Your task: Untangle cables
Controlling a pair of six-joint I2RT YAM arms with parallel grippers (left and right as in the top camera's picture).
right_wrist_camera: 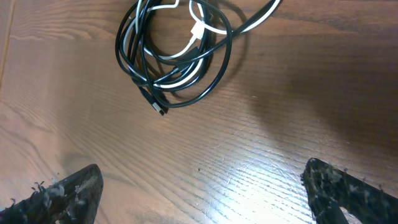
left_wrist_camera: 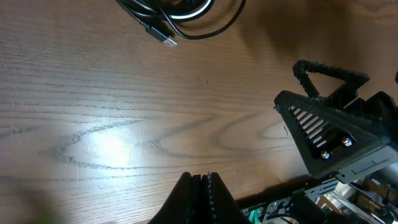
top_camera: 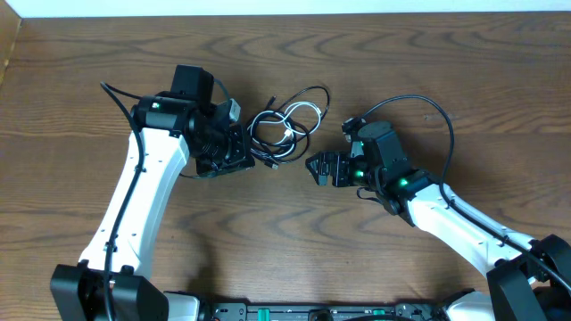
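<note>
Left hand (top_camera: 243, 159): its fingers (left_wrist_camera: 214, 198) are pressed together with nothing between them, above bare bench (top_camera: 294, 241) left of centre. Its tips point toward the cables but stand apart from them in the left wrist view. Right hand (top_camera: 317, 168): its fingers (right_wrist_camera: 59, 193) are spread wide with only bench surface between them. It sits right of centre, slightly nearer the front edge than the left hand, and is clear of the cables. The cables (top_camera: 287, 123) lie just beyond and between the two hands, about mid-bench and somewhat toward the far edge. They form one loose, roughly round bundle lying flat on the wood. The black cords (right_wrist_camera: 214, 74) are wound in several overlapping loops. One black loop (top_camera: 314, 94) strays out from the bundle's far right side. A thinner white cord (right_wrist_camera: 198, 31) threads through the middle of the black loops, crossing over some strands and under others; its full run cannot be traced. One small plug end (right_wrist_camera: 160, 110) on a black cord sticks out of the bundle on the side nearest the hands and rests on the bench. The far edge of the bench lies well beyond the bundle.
</note>
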